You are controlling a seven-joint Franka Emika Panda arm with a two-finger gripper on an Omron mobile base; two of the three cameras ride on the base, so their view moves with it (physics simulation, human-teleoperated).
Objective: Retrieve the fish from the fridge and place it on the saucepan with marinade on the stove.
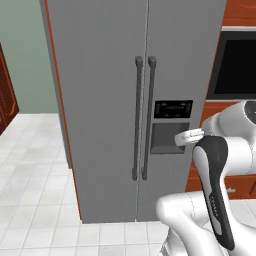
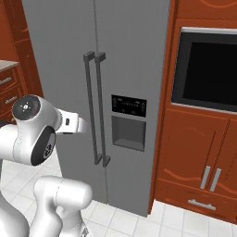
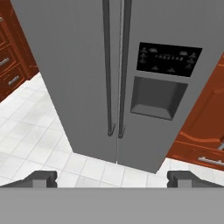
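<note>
Facing the fridge (image 1: 125, 100), both doors shut, so the fish is somewhere behind them and I cannot see it or say which shelf it lies on. My arm is folded back near the base, well apart from the doors. In the hand view the two dark fingers (image 3: 41, 178) stand at the far corners of the frame, spread as wide as they go, with nothing between them; the gripper (image 3: 112, 179) holds nothing. First job, as I judge it, is a door, not the fish. The two long dark handles (image 3: 116, 65) run side by side down the seam, just beside each other, so I would have to pick one cleanly without catching its neighbour. They look like stiff bars standing off the door face, good to close around from the side; I expect the door to resist at first on its seal and then swing on its hinge, so the pull should follow an arc. The dispenser panel (image 3: 159, 81) sits on the right-hand door, right of the handles, and is no place to grip. The fish itself I expect to be light, slim and likely slick; I would take it across the middle of its body, gently. A black wall oven (image 2: 210, 69) sits in the red-brown cabinets (image 2: 199, 157) to the right.
</note>
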